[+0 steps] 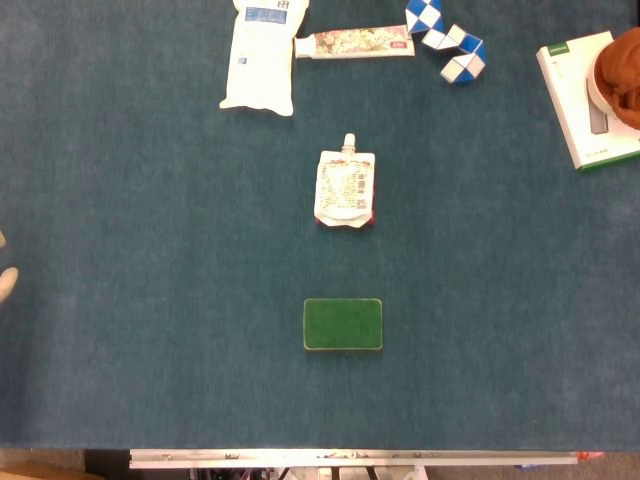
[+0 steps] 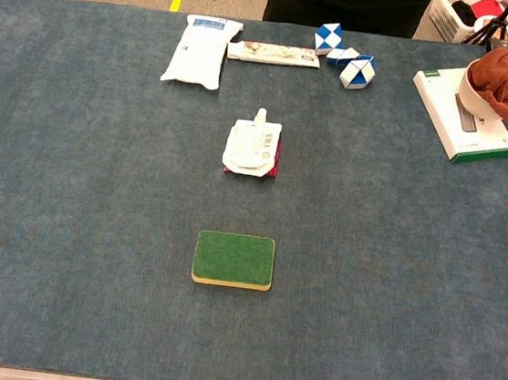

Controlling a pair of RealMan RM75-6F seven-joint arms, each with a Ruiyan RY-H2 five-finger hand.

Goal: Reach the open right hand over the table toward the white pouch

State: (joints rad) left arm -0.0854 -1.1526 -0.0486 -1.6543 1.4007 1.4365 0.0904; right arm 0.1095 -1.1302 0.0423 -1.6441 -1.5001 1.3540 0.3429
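A white spouted pouch point(image 1: 346, 188) point(image 2: 252, 148) lies flat in the middle of the blue table, spout pointing to the far side, with a red edge showing under its near end. A larger white bag point(image 1: 262, 55) point(image 2: 199, 49) lies at the far edge. Neither view shows my right hand. Only two pale fingertips point(image 1: 6, 281) of my left hand show at the left border of the head view, far from the pouch; how the hand is held is hidden.
A green sponge point(image 1: 343, 324) point(image 2: 233, 259) lies nearer than the pouch. At the back are a tube point(image 1: 355, 43) and a blue-white twist puzzle point(image 1: 446, 38). A white box point(image 2: 462, 116) bearing a bowl with a brown cloth point(image 2: 503, 74) stands far right.
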